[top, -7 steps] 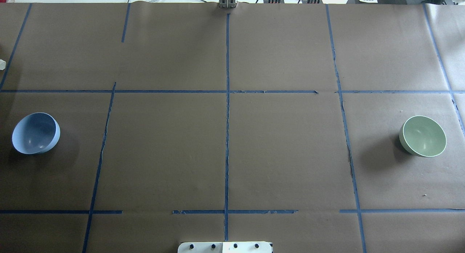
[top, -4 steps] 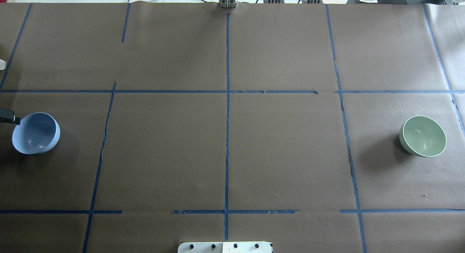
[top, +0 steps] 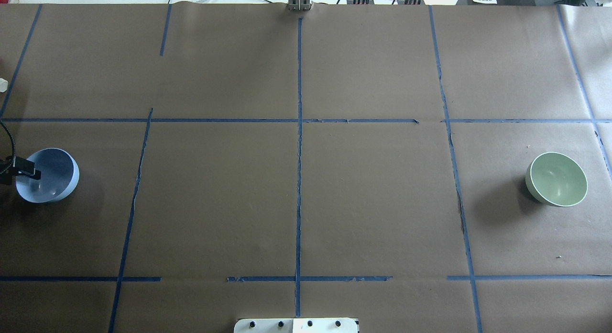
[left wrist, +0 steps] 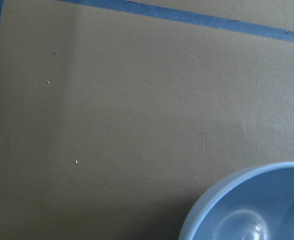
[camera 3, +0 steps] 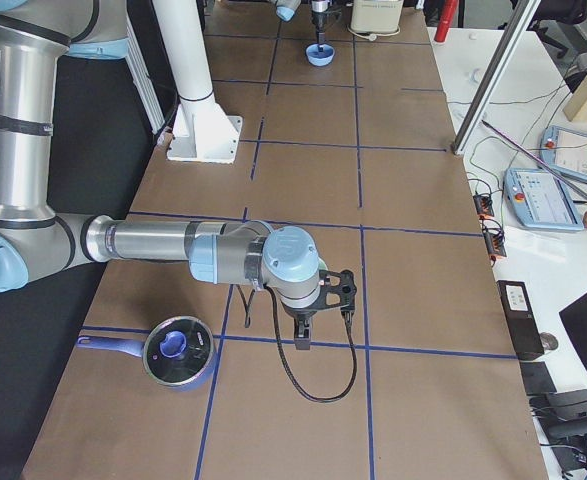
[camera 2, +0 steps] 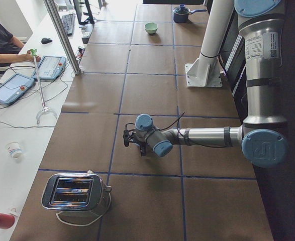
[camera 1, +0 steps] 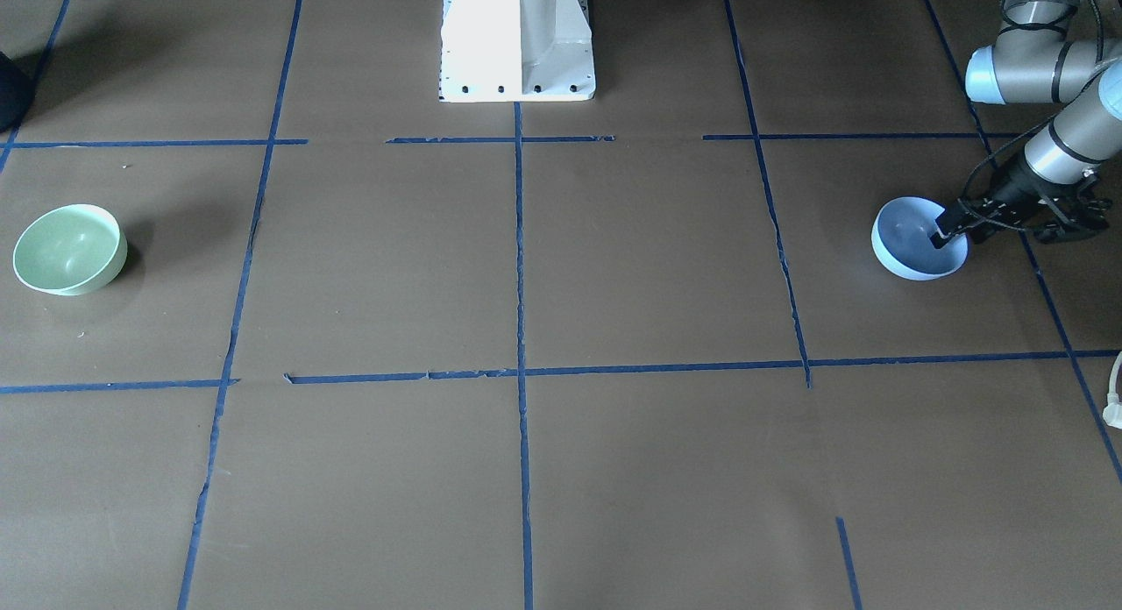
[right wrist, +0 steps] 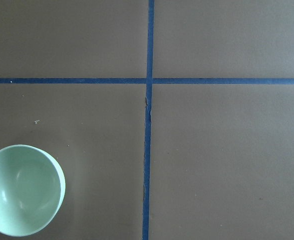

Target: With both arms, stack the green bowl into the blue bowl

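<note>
Fingers (camera 1: 945, 234) of the left gripper (camera 1: 1008, 224): spread. One tip is down inside the blue bowl (camera 1: 912, 246), just past the rim on the side toward the table's end. The other finger sits outside that rim, so the jaws straddle the bowl wall. Can't tell whether either pad touches the wall.

Overhead shows only the inner finger, reaching in from the view's left edge over the rim; the rest of the gripper is out of shot. Left wrist view has the bowl's rim and glossy inside in the bottom right corner, no fingers in shot.

Blue bowl is upright on the brown-papered table (top: 215, 204), at the robot's far left, in the middle row of the blue tape grid (top: 299, 180). Left arm (camera 1: 1065, 141) comes down to it from the upper right of the front view.

Right gripper (camera 3: 306, 335) shows only in the right-end camera. It points down above the table by a tape crossing, and I can't tell its finger state from there. Right wrist view looks straight down, with the green bowl (right wrist: 22, 190) at lower left, well off centre.

Green bowl is upright at the robot's far right, in the same tape row as the blue one, well apart from it.

Also in shot: lidded saucepan (camera 3: 178, 350) near the right arm (camera 3: 153, 240), toaster (camera 2: 74, 193) at the left end, white pedestal (camera 1: 517, 40).
</note>
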Controlling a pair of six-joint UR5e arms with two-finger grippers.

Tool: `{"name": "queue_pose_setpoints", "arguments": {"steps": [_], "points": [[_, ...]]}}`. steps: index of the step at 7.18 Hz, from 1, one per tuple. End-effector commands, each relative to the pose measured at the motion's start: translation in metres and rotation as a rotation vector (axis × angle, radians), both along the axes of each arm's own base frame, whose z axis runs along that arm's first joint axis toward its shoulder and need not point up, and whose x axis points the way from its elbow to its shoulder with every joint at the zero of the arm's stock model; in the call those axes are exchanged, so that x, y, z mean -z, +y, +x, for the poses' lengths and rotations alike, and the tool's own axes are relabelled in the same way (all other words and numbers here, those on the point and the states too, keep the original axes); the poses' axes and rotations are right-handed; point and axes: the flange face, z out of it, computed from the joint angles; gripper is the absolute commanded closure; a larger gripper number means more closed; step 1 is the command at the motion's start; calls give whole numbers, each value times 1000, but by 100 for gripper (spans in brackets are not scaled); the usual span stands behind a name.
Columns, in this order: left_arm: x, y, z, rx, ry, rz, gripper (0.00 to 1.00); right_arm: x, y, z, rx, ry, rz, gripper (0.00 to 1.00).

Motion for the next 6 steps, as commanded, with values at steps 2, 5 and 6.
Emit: {"name": "queue_pose_setpoints", "arguments": {"steps": [2,5,6], "points": [[8,2,5,-34,52,-37,100,-3,0,0,-6,3,-12,0],[49,-1,-11,-64,172,-53,100,-2,0,0,-6,-3,-11,0],[95,-22,-1,-27,193,-84,100,-2,-1,0,-6,-3,-10,0]]}}
